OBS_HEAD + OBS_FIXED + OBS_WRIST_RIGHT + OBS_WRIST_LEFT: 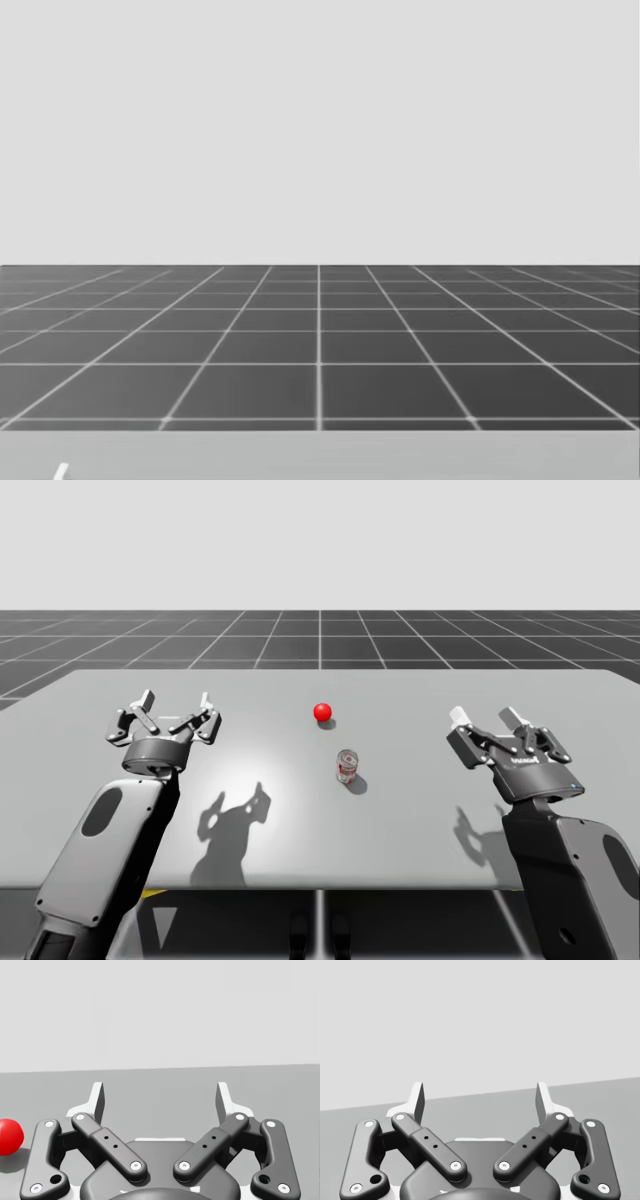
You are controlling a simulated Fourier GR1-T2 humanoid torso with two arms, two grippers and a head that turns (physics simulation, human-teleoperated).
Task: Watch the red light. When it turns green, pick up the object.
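Observation:
A red ball light (322,712) sits on the grey table (400,820) near its middle, and it glows red. Just in front of it stands a small silver can with a red band (347,766), upright. My left gripper (176,703) hovers open over the table's left side, well left of the can. My right gripper (489,717) hovers open over the right side, apart from the can. In the right wrist view the red light (9,1136) lies off to the side of my open right gripper (160,1099). My left gripper (480,1099) holds nothing.
The table's far edge (320,434) meets a dark gridded floor (320,340). Both arms cast shadows on the table (235,825) in front of the grippers.

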